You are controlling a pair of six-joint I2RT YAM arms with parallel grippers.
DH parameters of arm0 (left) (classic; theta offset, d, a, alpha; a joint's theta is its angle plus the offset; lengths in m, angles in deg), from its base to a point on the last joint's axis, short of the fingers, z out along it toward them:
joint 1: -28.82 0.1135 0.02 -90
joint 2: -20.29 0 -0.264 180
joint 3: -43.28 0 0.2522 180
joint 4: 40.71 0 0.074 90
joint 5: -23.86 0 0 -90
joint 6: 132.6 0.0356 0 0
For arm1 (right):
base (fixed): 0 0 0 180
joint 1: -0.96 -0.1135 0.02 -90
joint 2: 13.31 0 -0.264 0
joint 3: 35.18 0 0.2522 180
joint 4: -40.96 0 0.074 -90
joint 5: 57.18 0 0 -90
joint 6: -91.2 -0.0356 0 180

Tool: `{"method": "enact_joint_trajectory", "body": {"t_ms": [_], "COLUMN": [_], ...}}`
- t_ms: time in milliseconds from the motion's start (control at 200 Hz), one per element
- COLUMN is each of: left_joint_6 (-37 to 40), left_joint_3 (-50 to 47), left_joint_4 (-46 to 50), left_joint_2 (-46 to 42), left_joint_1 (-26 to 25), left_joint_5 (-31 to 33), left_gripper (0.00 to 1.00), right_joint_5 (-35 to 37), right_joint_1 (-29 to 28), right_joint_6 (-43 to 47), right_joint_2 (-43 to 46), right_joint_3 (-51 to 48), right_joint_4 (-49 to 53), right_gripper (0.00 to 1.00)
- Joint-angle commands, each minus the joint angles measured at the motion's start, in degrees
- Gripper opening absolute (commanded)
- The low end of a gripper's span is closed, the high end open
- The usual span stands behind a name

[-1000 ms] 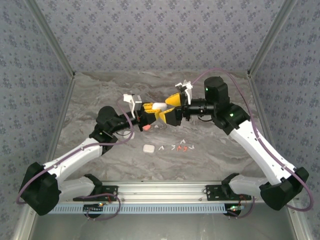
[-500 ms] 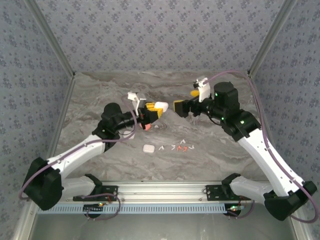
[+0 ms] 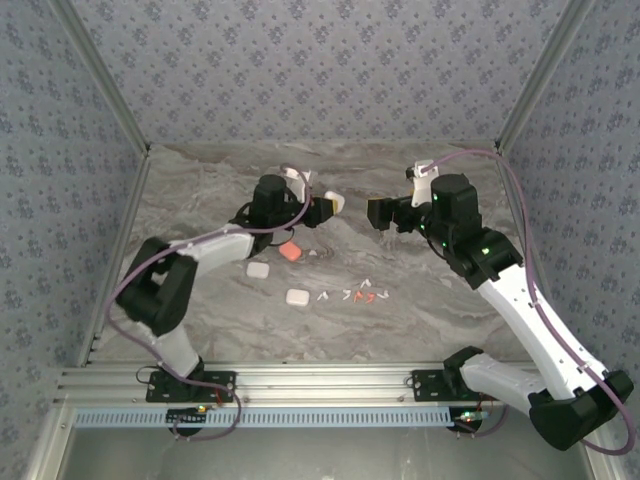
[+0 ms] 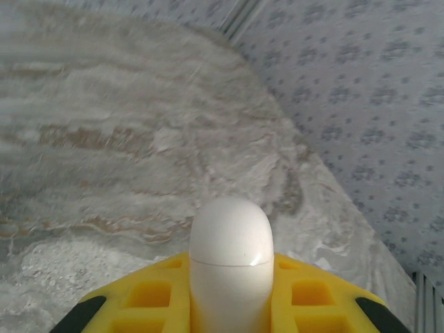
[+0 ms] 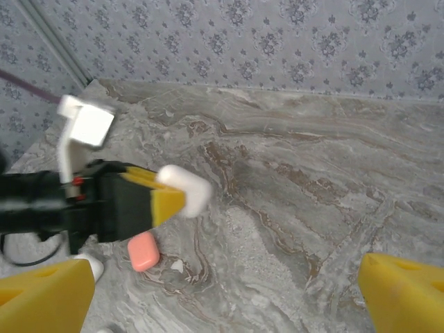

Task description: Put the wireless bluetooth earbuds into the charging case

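your left gripper [image 3: 320,206], just above centre of the top view, is clamped on a white charging case [image 4: 230,257]. your right gripper [image 3: 382,213], to its right, has its fingers [image 5: 48,291] apart. the earbuds [image 3: 352,295] lie in a row below centre, well apart from both grippers.

White case [image 4: 230,257]: smooth plastic, glossy, faint highlight along the seam. Left gripper [image 4: 229,295] jaws: yellow plastic, matt, moulded recesses. Pink case [image 5: 143,251]: smooth plastic, satin. Table [image 3: 430,300]: marble-look, veined, matt. Walls [image 3: 320,70]: patterned, matt. Front rail [image 3: 320,378]: ribbed bare metal
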Motion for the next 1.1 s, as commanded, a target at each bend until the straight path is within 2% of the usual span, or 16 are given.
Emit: {"method": "enact_joint_trajectory", "body": {"t_ms": [0,145,315,949,1094], "left_joint_6": [-4.84,-7.92,-10.21,-10.13,-9.94], "left_joint_3": [5.37,11.08,13.54,14.9,13.96], "left_joint_4": [2.02,3.95,5.89,11.94,12.2], "left_joint_2": [6.03,13.6,17.34,21.03,20.85], "left_joint_1": [0.29,0.29,0.38,1.86,2.83], "left_joint_5": [-0.22,-0.62,0.58,2.89,3.34], "left_gripper": [0.0,0.0,0.0,0.29,0.39], "right_joint_5": [1.42,1.31,1.59,4.59,4.8], "right_joint_1": [0.35,0.46,0.53,1.18,1.27], "right_joint_6": [-1.43,-2.12,-2.33,-0.22,-0.82], "right_joint_2": [0.88,0.92,1.61,0.36,1.04], "right_joint_3": [-0.18,0.15,0.29,2.39,2.12], "right_joint_4": [1.69,3.18,4.31,6.1,5.8], "right_gripper": [1.0,1.0,1.0,1.0,1.0]}}
